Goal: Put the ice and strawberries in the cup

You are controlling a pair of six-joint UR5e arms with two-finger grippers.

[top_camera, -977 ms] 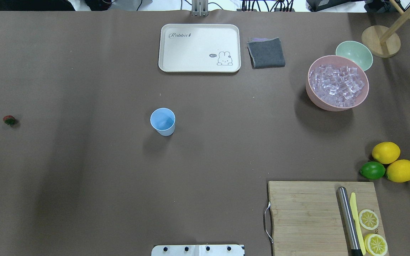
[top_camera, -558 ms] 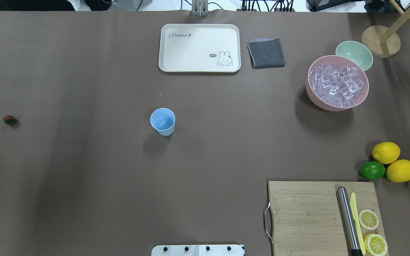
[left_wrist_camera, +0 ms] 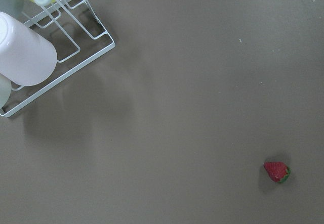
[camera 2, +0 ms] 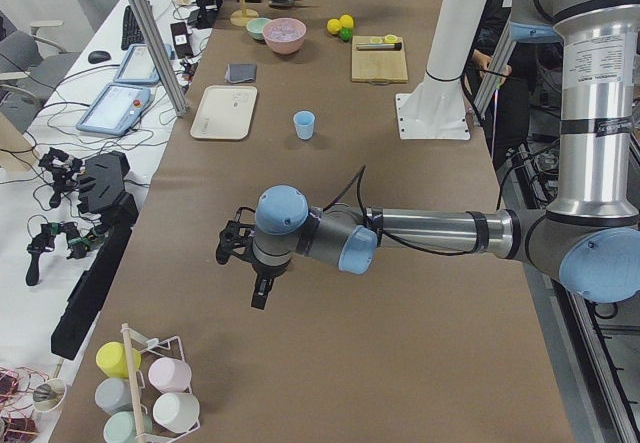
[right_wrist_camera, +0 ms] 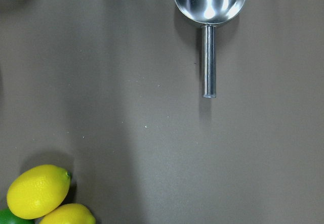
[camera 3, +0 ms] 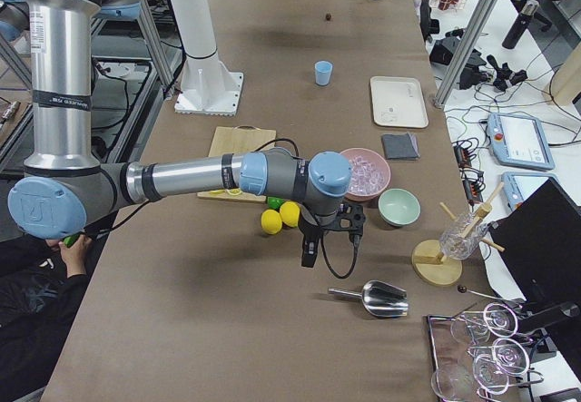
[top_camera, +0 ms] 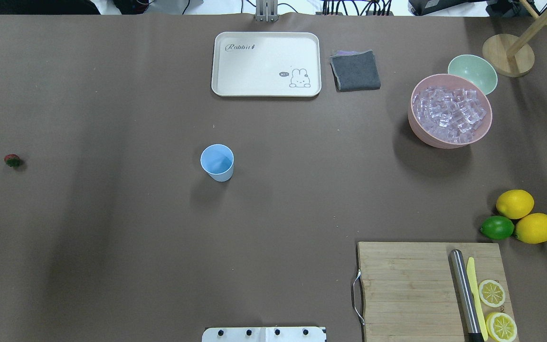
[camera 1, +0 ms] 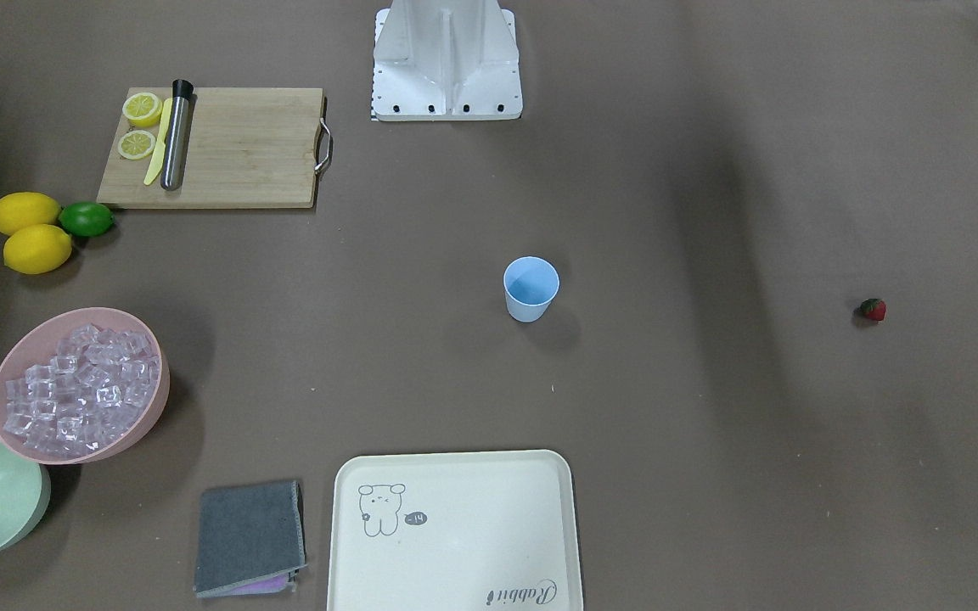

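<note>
At the counter's left end, my left gripper (camera 2: 258,298) is hanging above the brown surface and pointing down. It is showing only in a side view, so I cannot tell whether its jaws are apart or together. Its wrist camera is looking down on the strawberry (left_wrist_camera: 277,172). The strawberry is lying alone on the counter (top_camera: 112,213), well apart from a white wire rack (left_wrist_camera: 96,55) holding pastel tumblers (left_wrist_camera: 25,49).

At the opposite end, my right gripper (camera 3: 307,255) is hanging above the counter and pointing down. Here too I cannot tell how its jaws are standing. Its wrist camera is taking in a metal scoop (right_wrist_camera: 210,11) lying flat. Well apart from the scoop, two lemons (right_wrist_camera: 38,191) are sitting bunched with a lime (top_camera: 496,227).

The cup (top_camera: 217,162) is standing upright near the middle of the counter, well apart from both the strawberry and the ice (top_camera: 449,114). The ice is lying heaped in a pink bowl (top_camera: 420,135) on my far right, with a pale green bowl (top_camera: 473,71) just beside it.

On my near right, a wooden cutting board (top_camera: 406,285) is carrying a steel cylinder (top_camera: 463,294), a yellow knife (top_camera: 474,285) and two lemon slices (top_camera: 491,292). A cream tray (top_camera: 266,64) and a folded grey cloth (top_camera: 355,71) are lying side by side along the far edge.
</note>
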